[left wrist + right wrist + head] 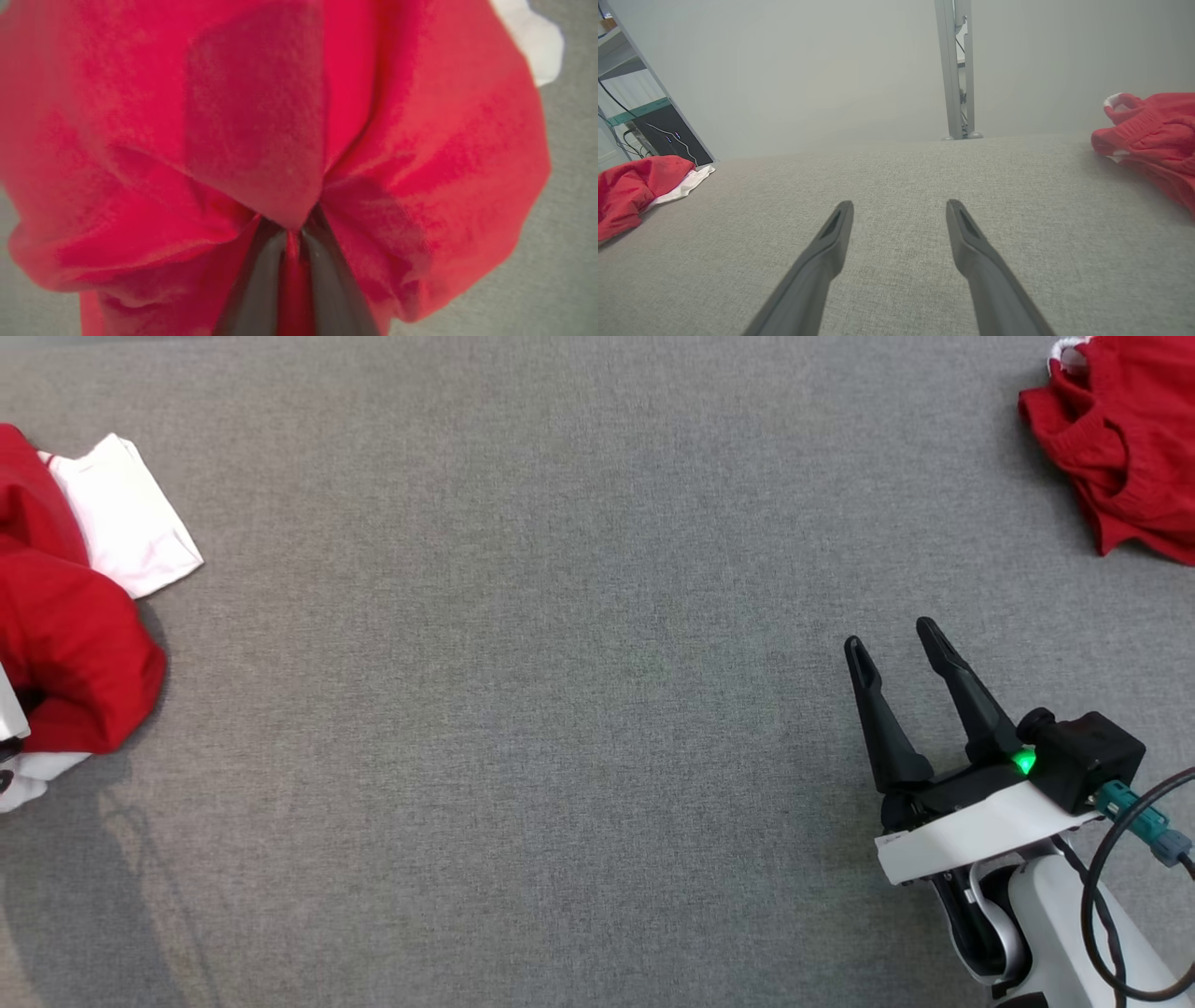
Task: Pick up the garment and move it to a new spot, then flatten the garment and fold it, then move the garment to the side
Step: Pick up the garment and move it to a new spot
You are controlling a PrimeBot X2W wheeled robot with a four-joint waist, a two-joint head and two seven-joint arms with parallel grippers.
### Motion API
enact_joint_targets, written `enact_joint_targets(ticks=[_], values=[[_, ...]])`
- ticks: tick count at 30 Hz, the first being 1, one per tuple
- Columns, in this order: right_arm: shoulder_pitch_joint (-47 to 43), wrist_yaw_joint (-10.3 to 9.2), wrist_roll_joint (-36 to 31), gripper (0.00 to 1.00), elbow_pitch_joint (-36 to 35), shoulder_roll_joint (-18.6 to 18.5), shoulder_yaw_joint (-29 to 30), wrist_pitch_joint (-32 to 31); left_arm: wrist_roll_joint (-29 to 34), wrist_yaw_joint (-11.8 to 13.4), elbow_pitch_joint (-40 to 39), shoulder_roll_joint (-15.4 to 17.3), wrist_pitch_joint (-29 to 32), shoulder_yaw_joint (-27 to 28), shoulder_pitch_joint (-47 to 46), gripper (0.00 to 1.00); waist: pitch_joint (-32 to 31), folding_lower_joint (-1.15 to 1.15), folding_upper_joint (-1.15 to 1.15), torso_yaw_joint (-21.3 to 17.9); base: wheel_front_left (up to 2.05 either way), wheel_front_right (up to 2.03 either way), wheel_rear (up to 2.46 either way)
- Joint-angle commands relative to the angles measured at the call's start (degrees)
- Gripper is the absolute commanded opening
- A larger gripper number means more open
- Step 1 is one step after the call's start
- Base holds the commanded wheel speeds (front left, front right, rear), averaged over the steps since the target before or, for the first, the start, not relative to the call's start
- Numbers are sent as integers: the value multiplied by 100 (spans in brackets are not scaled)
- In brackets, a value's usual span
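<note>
Bunched red garment point(420, 140), pinched by left end effector point(293, 235)

A grey fabric surface point(560, 709) carried two pieces of clothing. A folded white part of a bunched red garment point(65, 653) lay flat on it. A second red garment point(1120, 439) lay well apart from the first.

A grey fabric-covered worktop point(560, 709) fills most of the head view. At its far right corner lies a second red garment point(1120, 448), crumpled, with a gathered waistband and a bit of white trim at its top. Past the worktop's far edge, a pale metal post point(955, 70) stands upright before a plain pale wall. Off the far left corner sits a dark box point(668, 135) with trailing cables, beside a slanted grey frame
</note>
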State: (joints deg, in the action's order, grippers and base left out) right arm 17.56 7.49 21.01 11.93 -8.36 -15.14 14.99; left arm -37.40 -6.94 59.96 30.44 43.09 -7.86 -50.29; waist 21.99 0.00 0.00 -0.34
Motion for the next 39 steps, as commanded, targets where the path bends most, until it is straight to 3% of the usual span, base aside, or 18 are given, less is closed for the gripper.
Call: enact_joint_targets(ticks=[1,10,18,28,39], values=[[12,2,10,100,26,-15,11,27,-7,-8,-35,22,-28,-9,46,0,-74,0,0,19,0,0,0],[-143,2,71,100,101,27,14,27,24,-46,-314,92,-184,-160,136,0,-466,0,0,23,0,0,0],[-330,2,134,100,141,72,37,27,-7,-51,-1059,192,-84,-528,122,0,-960,0,0,-15,0,0,0],[-535,2,170,100,232,132,28,27,-695,-55,-2405,85,113,-1057,279,0,-1582,0,0,-255,0,0,0],[-723,2,248,100,328,118,13,27,-1318,-56,-3143,-199,246,-1681,505,0,-1896,0,0,-759,0,0,0]])
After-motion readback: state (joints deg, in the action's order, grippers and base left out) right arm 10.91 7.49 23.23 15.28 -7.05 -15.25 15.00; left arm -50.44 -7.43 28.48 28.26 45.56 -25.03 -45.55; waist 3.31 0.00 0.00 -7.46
